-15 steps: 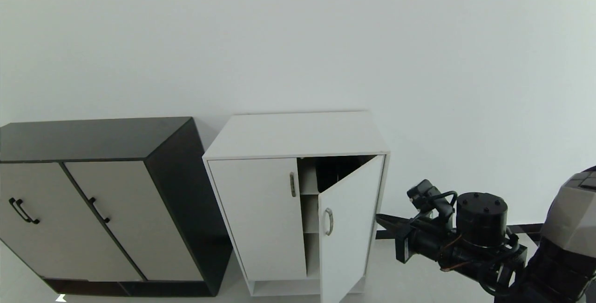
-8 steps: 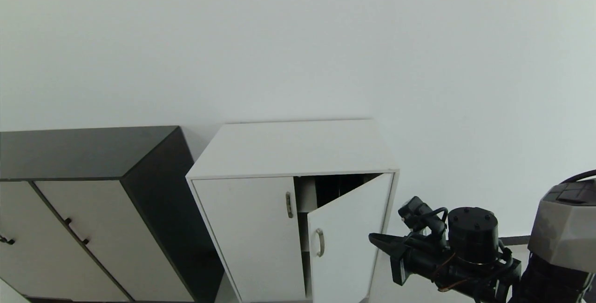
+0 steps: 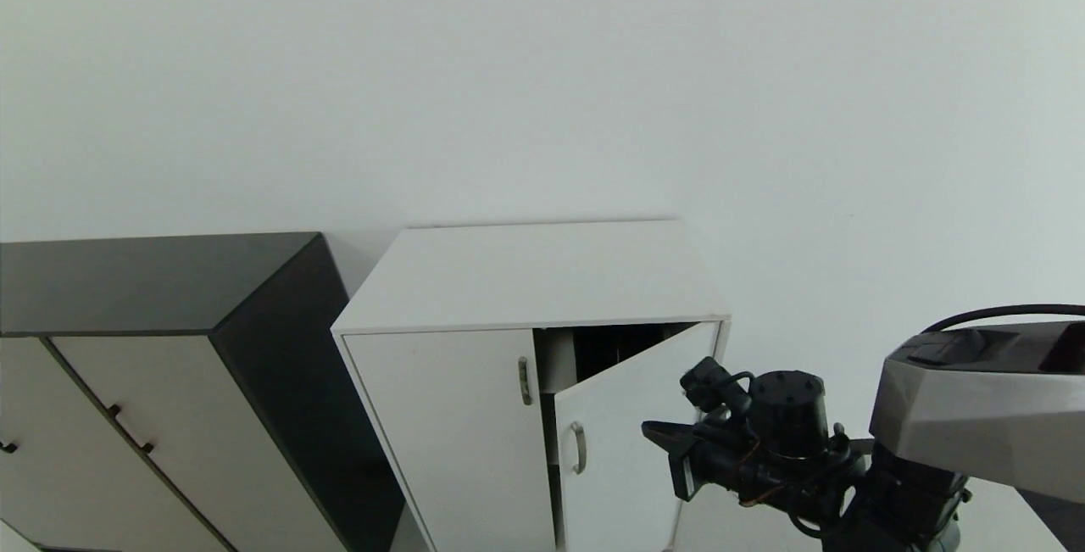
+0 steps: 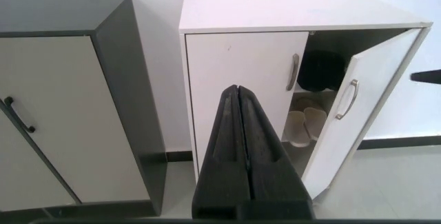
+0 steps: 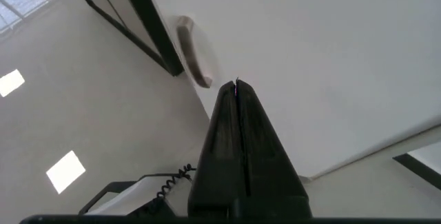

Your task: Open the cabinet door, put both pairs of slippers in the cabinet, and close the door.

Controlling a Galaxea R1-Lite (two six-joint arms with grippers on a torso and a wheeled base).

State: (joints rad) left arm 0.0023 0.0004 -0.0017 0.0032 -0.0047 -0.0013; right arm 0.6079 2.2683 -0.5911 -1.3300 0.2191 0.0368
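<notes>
The white cabinet [image 3: 534, 276] stands against the wall with its right door [image 3: 623, 416] partly ajar. My right gripper [image 3: 651, 432] is shut, its tip short of the outer face of that door, right of the door handle [image 3: 578, 448]. In the right wrist view the shut gripper [image 5: 236, 86] points toward the white door panel [image 5: 331, 52] beside the handle [image 5: 193, 62]. Through the gap, a white pair of slippers [image 4: 306, 124] lies on a lower shelf and a dark pair [image 4: 320, 69] on the shelf above. My left gripper [image 4: 239, 92] is shut and empty, held back in front of the cabinet.
A black cabinet [image 3: 153, 281] with light doors stands close on the left of the white one. The white wall [image 3: 542, 69] rises behind both. Light floor [image 4: 386, 182] lies open in front of the ajar door.
The head camera has shifted, so the cabinets sit differently in view. The right door has swung further toward shut, with my right gripper moving left toward it.
</notes>
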